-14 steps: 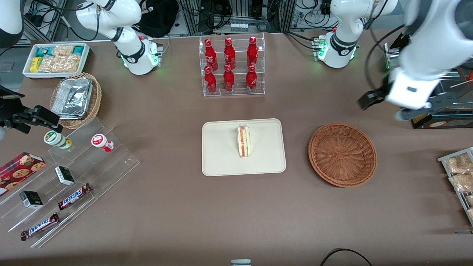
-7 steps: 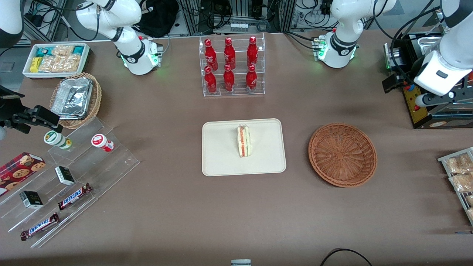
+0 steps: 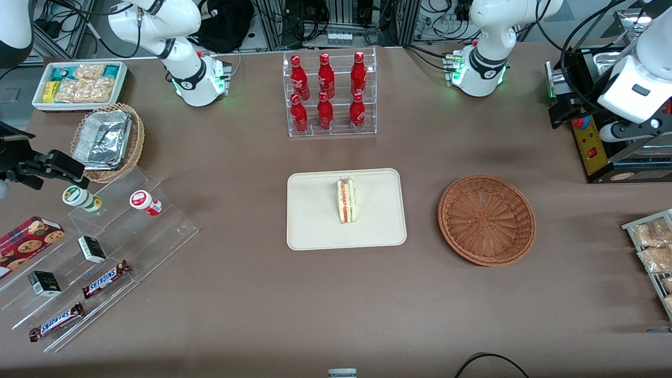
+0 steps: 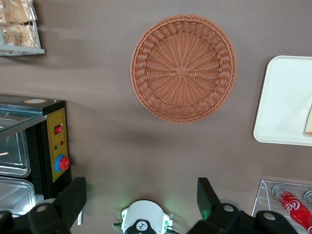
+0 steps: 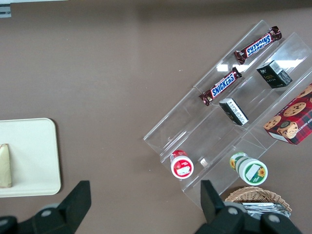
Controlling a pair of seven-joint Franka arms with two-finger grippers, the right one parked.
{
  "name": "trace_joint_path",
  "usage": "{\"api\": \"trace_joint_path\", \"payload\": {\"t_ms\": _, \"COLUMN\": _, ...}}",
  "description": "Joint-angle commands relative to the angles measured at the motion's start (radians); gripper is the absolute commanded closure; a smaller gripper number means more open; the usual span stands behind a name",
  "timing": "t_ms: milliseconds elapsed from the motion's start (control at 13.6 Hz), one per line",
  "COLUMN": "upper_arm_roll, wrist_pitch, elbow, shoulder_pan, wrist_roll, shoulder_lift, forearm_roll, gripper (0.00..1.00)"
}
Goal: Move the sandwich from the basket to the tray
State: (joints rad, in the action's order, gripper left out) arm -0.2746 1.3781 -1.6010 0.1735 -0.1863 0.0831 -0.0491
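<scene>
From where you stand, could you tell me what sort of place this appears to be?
Probably a robotics lab staged as a snack counter: bottle rack, Snickers bars on acrylic steps, sandwich on tray. The open gripper hangs above the table.

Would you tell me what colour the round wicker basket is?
Reddish-brown woven wicker basket, clearest in the left wrist view; the open tool hangs high off to the side of it.

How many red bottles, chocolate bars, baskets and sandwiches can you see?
Red bottles: 6
Snickers bars: 2
Baskets: 2, the brown basket and the tan basket holding foil
Sandwich: 1, on the tray
Total: 11
The gripper hangs open, high above the table.
</scene>
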Motion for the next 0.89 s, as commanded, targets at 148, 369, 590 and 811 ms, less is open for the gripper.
{"api": "trace_joint_path", "payload": {"t_ms": 148, "upper_arm_roll": 0.020, "wrist_pitch": 0.019, "elbow": 0.053, "shoulder_pan": 0.001, "wrist_roll": 0.016, "shoulder_lift": -0.026, "forearm_roll": 0.002, "gripper": 0.00}}
{"api": "trace_joint_path", "payload": {"t_ms": 369, "upper_arm_roll": 0.055, "wrist_pitch": 0.067, "elbow": 0.042, "shoulder_pan": -0.037, "wrist_roll": 0.016, "shoulder_lift": -0.029, "forearm_roll": -0.005, "gripper": 0.00}}
{"api": "trace_joint_path", "payload": {"t_ms": 590, "upper_arm_roll": 0.135, "wrist_pitch": 0.070, "elbow": 0.052, "shoulder_pan": -0.104, "wrist_roll": 0.016, "shoulder_lift": -0.048, "forearm_roll": -0.003, "gripper": 0.00}}
{"api": "trace_joint_path", "payload": {"t_ms": 811, "upper_arm_roll": 0.132, "wrist_pitch": 0.078, "elbow": 0.061, "shoulder_pan": -0.106, "wrist_roll": 0.015, "shoulder_lift": -0.074, "forearm_roll": -0.002, "gripper": 0.00}}
